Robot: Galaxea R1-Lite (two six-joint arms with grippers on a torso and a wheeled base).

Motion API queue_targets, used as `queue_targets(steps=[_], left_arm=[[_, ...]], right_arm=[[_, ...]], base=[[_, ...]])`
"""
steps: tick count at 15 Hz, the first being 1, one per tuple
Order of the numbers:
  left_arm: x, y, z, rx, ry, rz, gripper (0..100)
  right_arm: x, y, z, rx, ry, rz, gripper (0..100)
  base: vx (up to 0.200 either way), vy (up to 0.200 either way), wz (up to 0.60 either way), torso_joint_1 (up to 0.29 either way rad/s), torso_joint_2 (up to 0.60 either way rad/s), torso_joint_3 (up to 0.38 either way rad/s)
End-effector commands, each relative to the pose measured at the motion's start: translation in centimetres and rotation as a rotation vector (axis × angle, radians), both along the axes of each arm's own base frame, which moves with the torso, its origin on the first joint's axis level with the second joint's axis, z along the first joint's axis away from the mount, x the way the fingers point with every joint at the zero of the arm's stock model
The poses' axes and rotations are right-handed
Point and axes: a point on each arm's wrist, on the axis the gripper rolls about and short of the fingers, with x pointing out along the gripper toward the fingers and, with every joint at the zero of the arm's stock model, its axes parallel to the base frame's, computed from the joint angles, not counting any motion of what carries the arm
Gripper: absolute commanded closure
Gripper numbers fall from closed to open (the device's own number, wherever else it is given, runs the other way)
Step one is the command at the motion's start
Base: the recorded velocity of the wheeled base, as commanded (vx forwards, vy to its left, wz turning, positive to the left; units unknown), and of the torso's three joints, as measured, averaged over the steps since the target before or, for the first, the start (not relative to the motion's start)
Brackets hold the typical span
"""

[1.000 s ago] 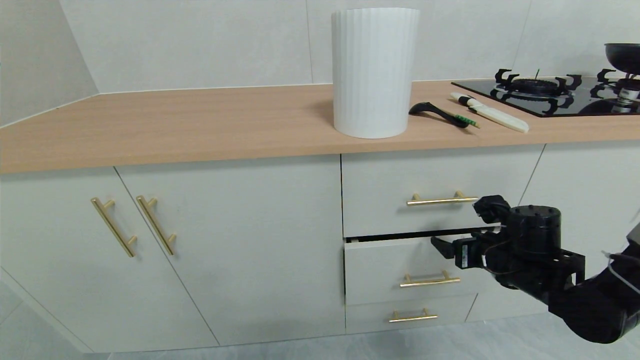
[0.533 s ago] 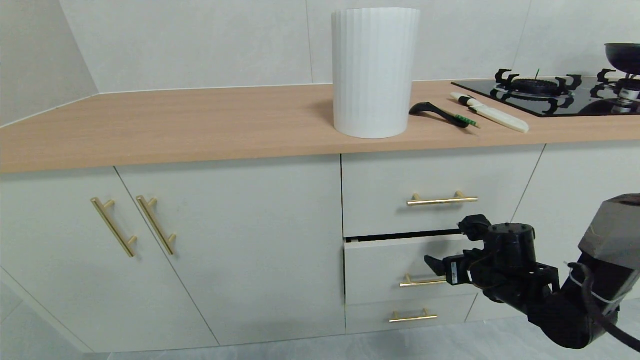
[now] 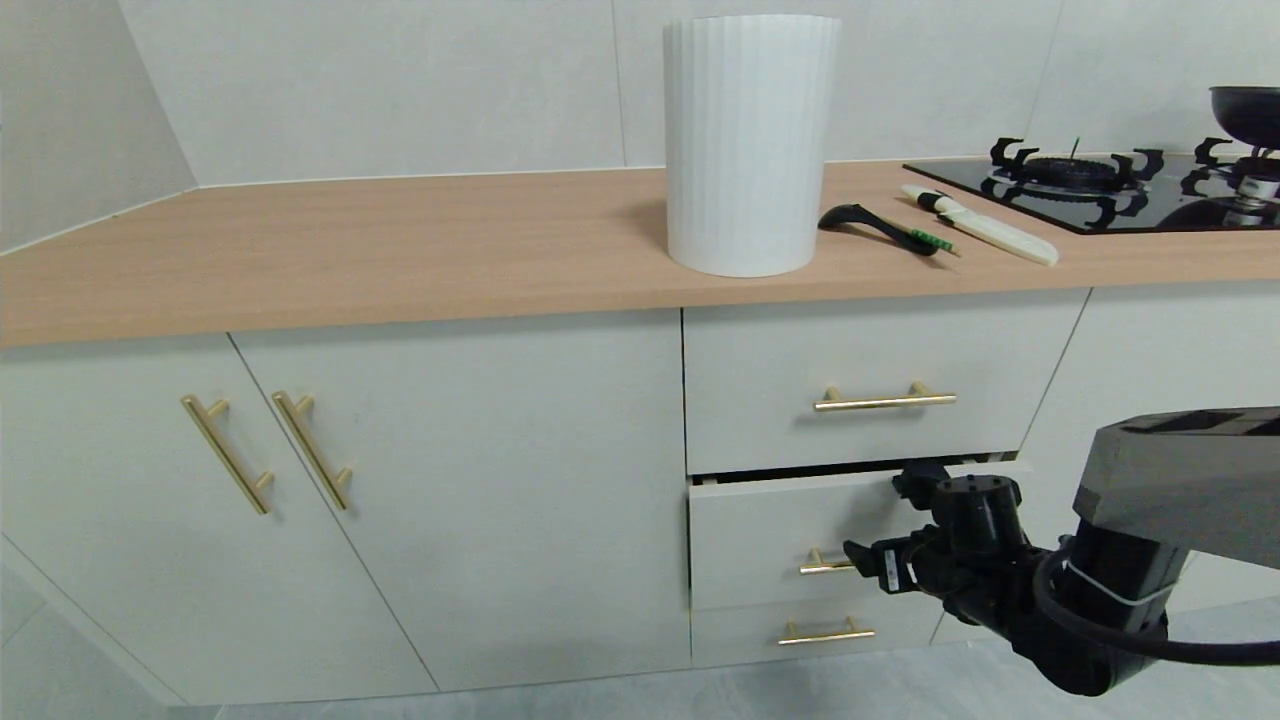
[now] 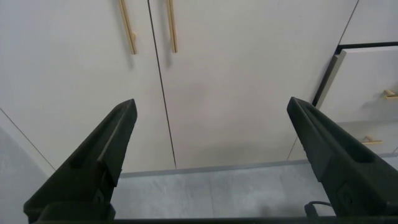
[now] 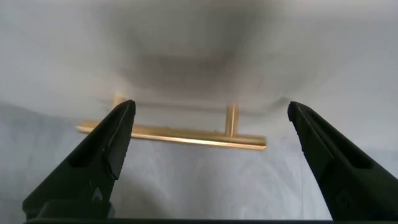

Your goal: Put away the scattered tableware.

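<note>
Tableware [image 3: 880, 229] on counter [image 3: 400, 250] | right hand [image 5: 210, 112] spread, empty, facing drawer handle [image 5: 174, 132] | left hand [image 4: 211, 104] spread, empty

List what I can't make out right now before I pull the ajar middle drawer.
- Inside of the middle drawer: head view, just a dark slit above its front panel.
- The handle on it: head view, right end hidden behind the right gripper.
- The pan on the stove: cut off by the head view's right edge.
- The green-tipped item beside the black ladle: too small to identify.
</note>
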Motion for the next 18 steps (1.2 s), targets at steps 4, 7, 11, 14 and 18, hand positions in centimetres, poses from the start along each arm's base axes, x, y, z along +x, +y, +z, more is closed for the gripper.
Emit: queue_targets(steps=[4,7,11,14,18], left_arm=[[0.0,0.0,0.0,0.0,0.0,0.0,0],[0.0,0.0,0.0,0.0,0.001,0.0,0],[0.0,0.0,0.0,0.0,0.0,0.0,0],[0.0,0.0,0.0,0.0,0.001,0.0,0],[0.0,0.0,0.0,0.0,0.0,0.0,0]], right_arm=[[0.7,0.2,-2.5,-0.019,0.037,-0.013,0],[0.7,0.2,-2.7,-0.019,0.032,-0.014,0],[0.3,0.0,-2.5,-0.025,0.043,-0.017,0],[-0.5,-0.2,-1.9,-0.037,0.064,-0.01,0],[-2.1,-0.7,1.9,-0.041,0.094,0.005,0]], base=[[0.0,0.0,0.0,0.0,0.0,0.0],[0.0,0.0,0.0,0.0,0.0,0.0],[0.0,0.0,0.0,0.0,0.0,0.0],[0.0,0.0,0.0,0.0,0.0,0.0],[0.0,0.0,0.0,0.0,0.0,0.0]])
